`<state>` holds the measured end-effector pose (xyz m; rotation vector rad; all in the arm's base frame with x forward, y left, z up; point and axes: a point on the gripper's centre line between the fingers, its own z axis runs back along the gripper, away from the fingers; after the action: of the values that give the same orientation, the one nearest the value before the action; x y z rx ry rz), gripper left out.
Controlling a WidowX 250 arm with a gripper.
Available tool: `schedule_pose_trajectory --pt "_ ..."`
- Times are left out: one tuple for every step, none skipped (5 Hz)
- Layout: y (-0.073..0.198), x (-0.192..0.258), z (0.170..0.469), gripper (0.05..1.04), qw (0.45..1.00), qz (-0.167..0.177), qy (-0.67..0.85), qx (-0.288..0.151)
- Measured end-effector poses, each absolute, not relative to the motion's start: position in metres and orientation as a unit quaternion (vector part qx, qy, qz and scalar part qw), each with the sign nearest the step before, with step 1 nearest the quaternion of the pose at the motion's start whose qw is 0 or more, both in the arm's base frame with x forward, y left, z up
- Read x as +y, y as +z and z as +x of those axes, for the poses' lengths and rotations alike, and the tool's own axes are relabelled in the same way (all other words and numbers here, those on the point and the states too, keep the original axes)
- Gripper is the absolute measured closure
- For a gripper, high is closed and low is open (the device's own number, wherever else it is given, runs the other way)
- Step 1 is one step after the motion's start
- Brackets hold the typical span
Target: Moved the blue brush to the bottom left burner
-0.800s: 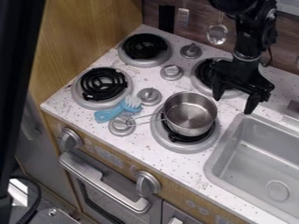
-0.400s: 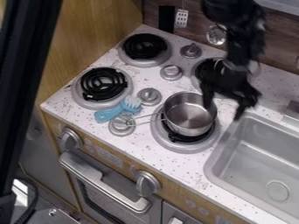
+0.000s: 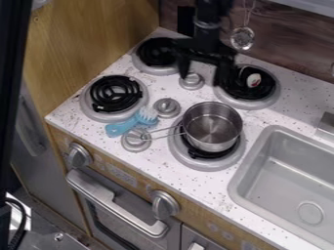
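My gripper hangs open over the back part of the stove, its two fingers apart with nothing between them. It is above and to the right of the blue brush, and the two do not touch. The brush lies on the white counter between the knobs, just below the bottom left burner; its pale bristles point up and right, close to that burner's silver rim. No object stands on the black coil of this burner.
A metal pot sits on the bottom right burner, its wire handle reaching left over a knob. A small white and red item lies on the back right burner. The sink is at the right.
My gripper has moved left, from over the back right burner and past the pot, uncovering that burner with its small item. The brush and pot have not moved.
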<state>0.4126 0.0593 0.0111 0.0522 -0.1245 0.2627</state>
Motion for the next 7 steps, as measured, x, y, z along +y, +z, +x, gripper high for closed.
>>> schedule_pose_trajectory --pt "-0.002 0.108 0.419 0.085 0.988 0.039 0.142 -0.053" --pt "-0.024 0.14 0.417 0.085 0.989 0.034 0.14 -0.028" --pt "-0.05 0.156 0.405 0.085 0.987 0.024 0.158 -0.004" --pt "-0.054 0.163 0.394 0.085 0.988 0.017 0.156 0.015" --pt "-0.064 0.152 0.378 0.084 0.988 0.011 0.15 0.024" --pt "-0.05 0.148 0.377 0.084 0.988 0.006 0.154 0.009" --pt "-0.055 0.14 0.363 0.084 0.988 -0.006 0.153 0.028"
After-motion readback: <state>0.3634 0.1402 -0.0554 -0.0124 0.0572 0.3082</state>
